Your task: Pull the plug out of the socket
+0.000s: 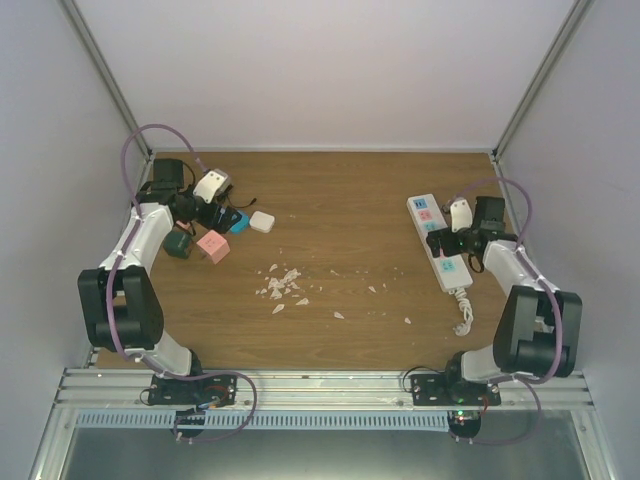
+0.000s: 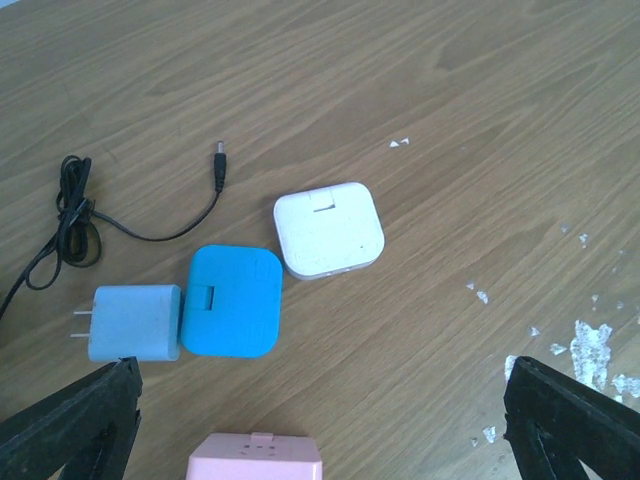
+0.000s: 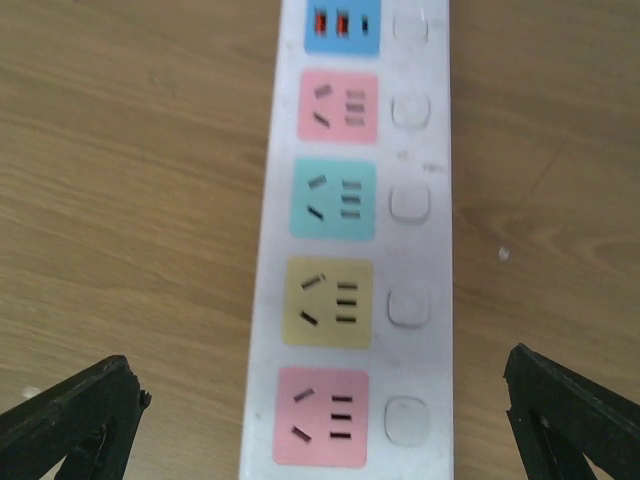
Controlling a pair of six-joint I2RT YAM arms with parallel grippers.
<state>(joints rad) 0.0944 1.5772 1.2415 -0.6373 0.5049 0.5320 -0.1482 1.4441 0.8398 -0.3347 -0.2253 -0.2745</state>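
Between the wide-apart fingers of the right gripper (image 3: 320,400) lies the socket (image 3: 355,250), flat on the right side of the table (image 1: 340,210), no plug in any face shown. The left gripper (image 2: 322,400), equally spread, hovers above a blue adapter (image 2: 232,300). Best to find a plug first, then grip low and pull straight.

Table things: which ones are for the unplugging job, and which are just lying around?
For the job: power strip, right claw.
Just lying about: blue charger, white charger, pale-blue charger, pink charger, black cable, white crumbs.
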